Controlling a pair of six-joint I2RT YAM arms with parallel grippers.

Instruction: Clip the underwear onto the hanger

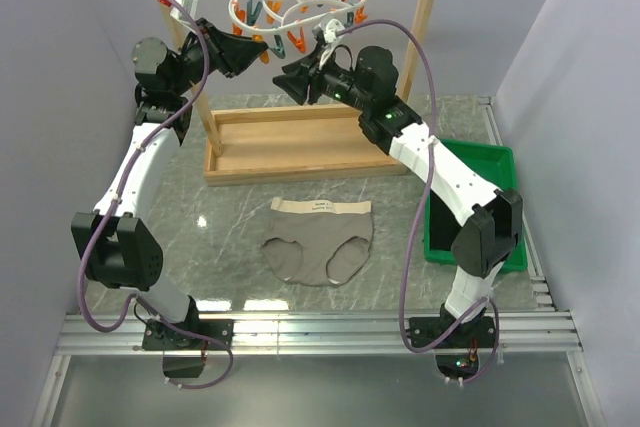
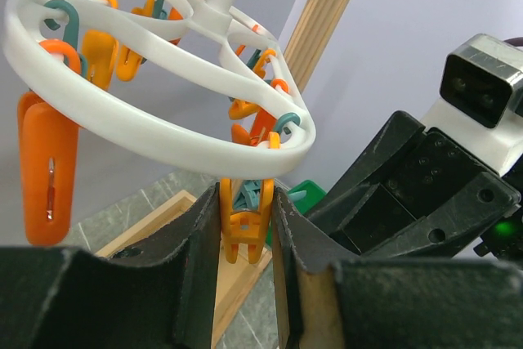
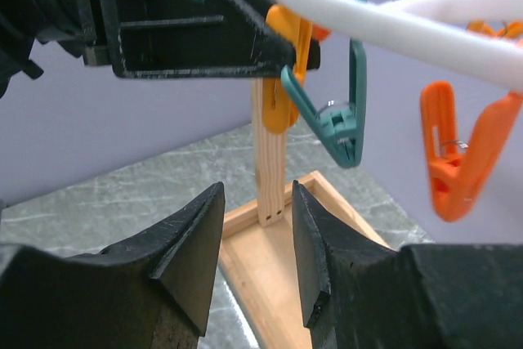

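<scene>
- Fingers (image 2: pixel 200 259) of the left gripper (image 2: pixel 243 206) pinch an orange clothespin (image 2: pixel 243 243), lower centre, under the hanger (image 2: pixel 163 132).
- Right gripper (image 3: pixel 257 202), bottom centre: jaws narrow, empty.
- Underwear (image 1: pixel 320 242) lies flat mid-frame, untouched; the right gripper should fetch its waistband (image 1: pixel 322 206) to that pin.

We see taupe grey-brown underwear (image 1: pixel 320 247) with a lighter beige waistband (image 1: pixel 322 206) on a grey, white-veined marble table (image 1: pixel 230 247). The hanger (image 2: pixel 163 132) is white, its pegs either colour: an orange clothespin (image 2: pixel 243 230), a teal clothespin (image 3: pixel 343 120). The left gripper (image 2: pixel 243 202) and right gripper (image 3: pixel 257 194) are black, the rack (image 1: pixel 430 37) pale wood, the bin (image 1: pixel 480 162) green.
</scene>
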